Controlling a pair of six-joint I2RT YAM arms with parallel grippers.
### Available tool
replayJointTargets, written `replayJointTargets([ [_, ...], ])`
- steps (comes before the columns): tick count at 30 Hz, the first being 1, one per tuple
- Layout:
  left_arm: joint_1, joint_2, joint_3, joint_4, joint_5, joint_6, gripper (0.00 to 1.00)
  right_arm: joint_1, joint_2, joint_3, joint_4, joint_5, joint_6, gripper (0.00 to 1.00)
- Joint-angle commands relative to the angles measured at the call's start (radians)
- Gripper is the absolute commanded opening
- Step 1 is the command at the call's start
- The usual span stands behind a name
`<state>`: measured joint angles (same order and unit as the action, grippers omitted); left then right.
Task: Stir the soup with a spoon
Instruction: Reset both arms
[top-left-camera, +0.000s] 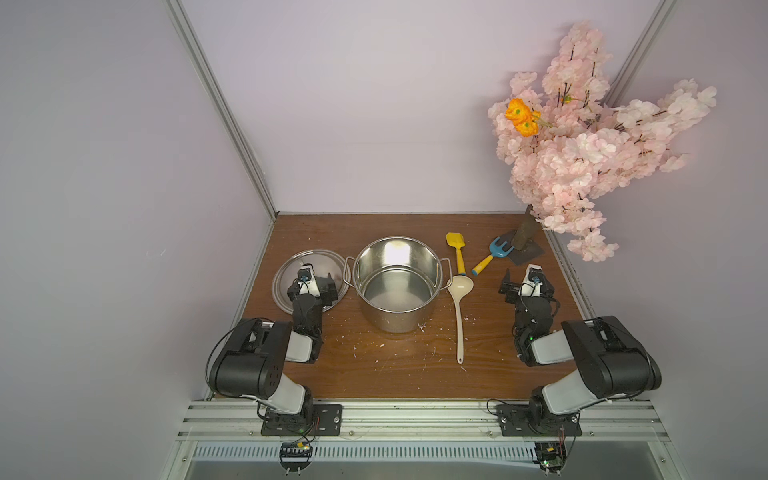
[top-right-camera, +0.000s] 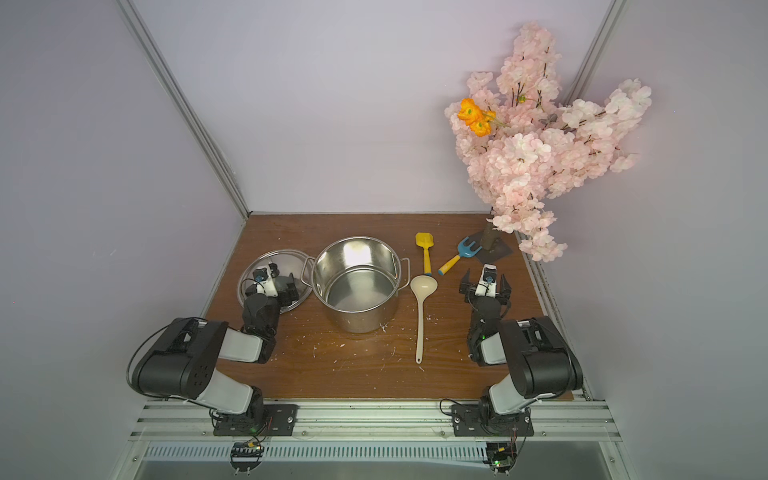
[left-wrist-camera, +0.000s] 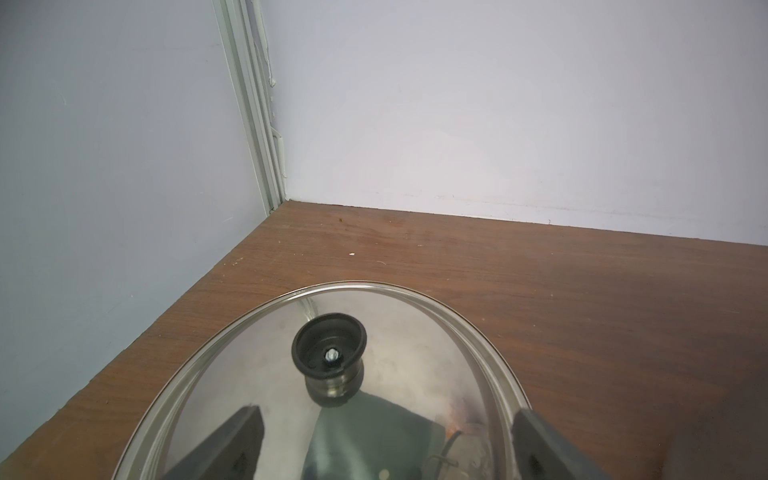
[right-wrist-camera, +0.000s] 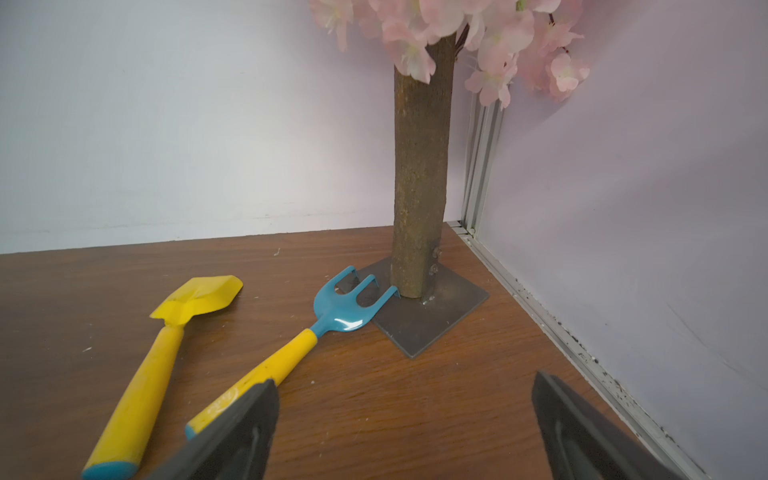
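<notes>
Your right jaws stand spread and empty, right of the pot (top-left-camera: 395, 320) and beyond the spoon (top-left-camera: 459, 320). Your left jaws, likewise spread and empty, hang over the lid (left-wrist-camera: 415, 332) left of the pot. The spoon lies flat on the desk (top-left-camera: 374, 374) just right of the pot, its bowl beside the pot's side handle and seemingly touching the yellow shovel (top-left-camera: 457, 249). Likely faults are closing on the shovel instead, the slim flat handle slipping free, and the bowl snagging the pot's handle on lifting.
</notes>
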<state>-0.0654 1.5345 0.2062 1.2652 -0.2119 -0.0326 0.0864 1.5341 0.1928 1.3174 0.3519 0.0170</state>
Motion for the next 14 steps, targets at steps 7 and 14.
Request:
replayJointTargets([
  [7, 0.009, -0.002, -0.005, 0.033, 0.015, 0.016, 0.97, 0.003, 0.004, -0.003, 0.048, -0.047, 0.0, 1.0],
  [14, 0.019, -0.002, 0.005, 0.01, 0.042, 0.013, 0.97, 0.003, 0.004, -0.002, 0.048, -0.047, 0.0, 1.0],
])
